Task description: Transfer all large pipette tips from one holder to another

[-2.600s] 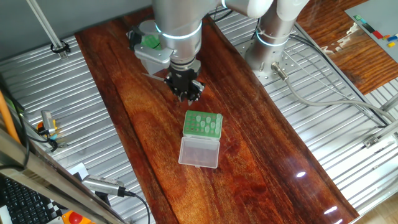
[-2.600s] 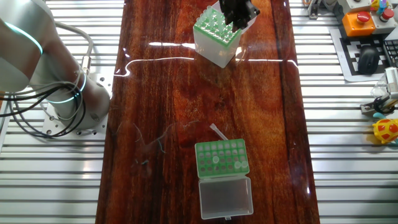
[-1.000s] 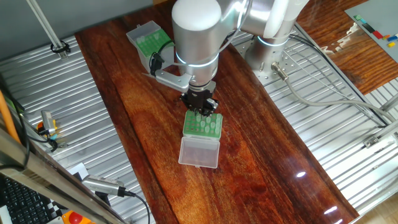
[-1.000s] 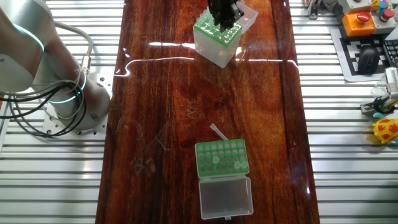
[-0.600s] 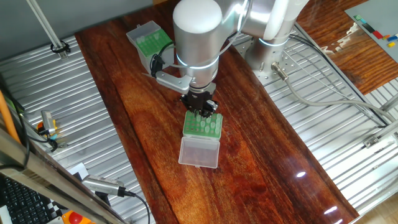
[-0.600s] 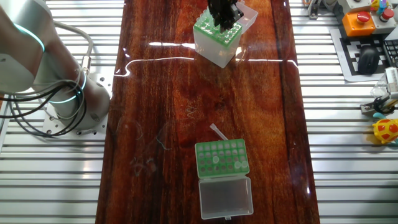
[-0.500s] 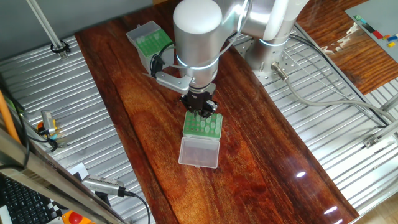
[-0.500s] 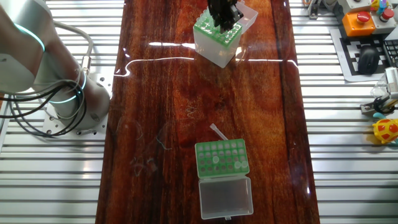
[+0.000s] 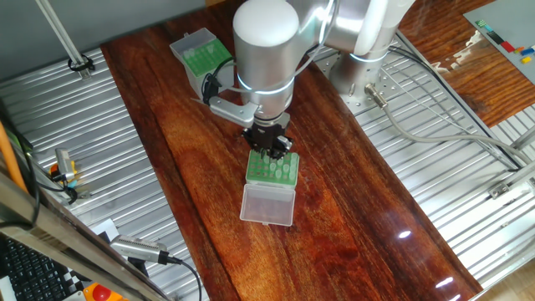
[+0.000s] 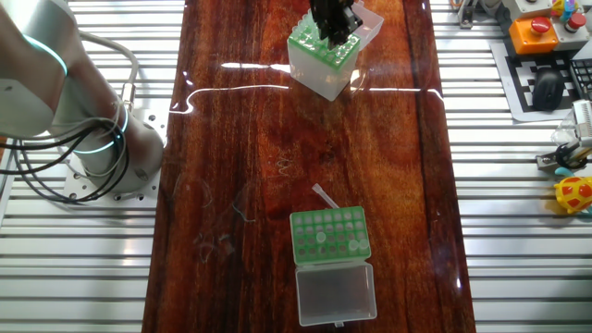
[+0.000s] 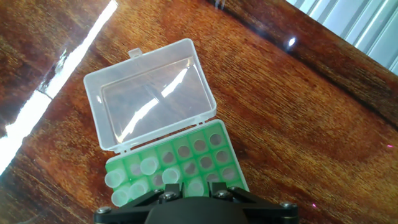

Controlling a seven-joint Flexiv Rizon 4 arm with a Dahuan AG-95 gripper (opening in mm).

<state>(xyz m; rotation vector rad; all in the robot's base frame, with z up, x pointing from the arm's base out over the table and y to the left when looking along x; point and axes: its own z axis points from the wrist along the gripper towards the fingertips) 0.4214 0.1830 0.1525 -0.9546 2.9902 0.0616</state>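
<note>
The large pipette tips [image 11: 148, 165] sit bunched in the holes at one end of the green rack [image 11: 214, 152] of a tall translucent box, pale round tops up. I count about half a dozen in the hand view, and the other holes in view there look empty. The rack's clear lid [image 11: 149, 93] is swung fully open and sticks out above the wooden table [image 9: 334, 209], hinged to the rack's edge.

One loose tip [image 10: 323, 196] lies on the wood just beside the other box.

The gripper [image 9: 269, 146] hangs directly over the rack, close above its holes, in one fixed view and in the hand view. Its dark body fills the bottom edge of the hand view, so I cannot tell whether the claw is parted or closed, or holds anything.

The other translucent box [image 9: 201, 52] with its green perforated top stands well apart at the far end of the table. The other fixed view shows the dark gripper over the first box too.
</note>
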